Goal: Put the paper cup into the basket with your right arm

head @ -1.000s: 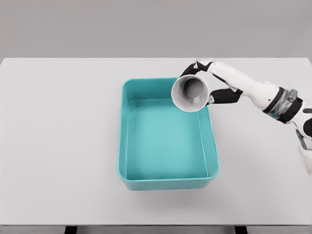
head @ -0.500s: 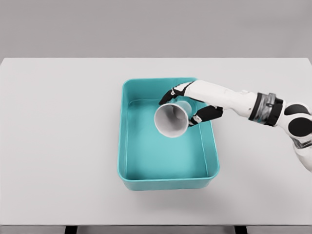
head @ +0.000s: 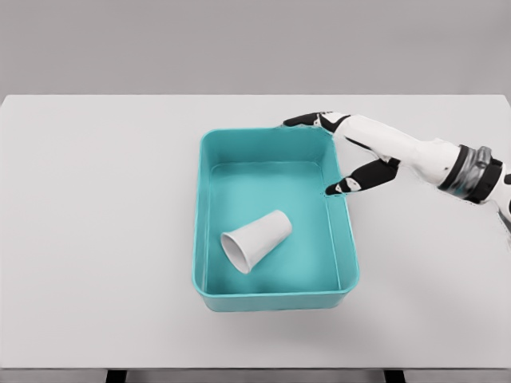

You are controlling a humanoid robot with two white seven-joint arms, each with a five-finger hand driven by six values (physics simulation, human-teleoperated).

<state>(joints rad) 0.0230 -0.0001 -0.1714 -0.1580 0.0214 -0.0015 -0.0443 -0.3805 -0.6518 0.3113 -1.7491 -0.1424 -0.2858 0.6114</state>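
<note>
Cup (head: pixel 256 241) just dropped, now lying on its side at lower centre inside the basket (head: pixel 205 209), right hand (head: pixel 345 152) empty with fingers apart, pulled back over the upper-right rim, so placement looks done.

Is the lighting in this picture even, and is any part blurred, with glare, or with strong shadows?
Head view: the light is soft and even, with no glare on the table; the paper cup lying in the basket casts only a faint shadow; the basket walls shade the floor slightly; the right hand and all edges look sharp, with no motion blur.
</note>
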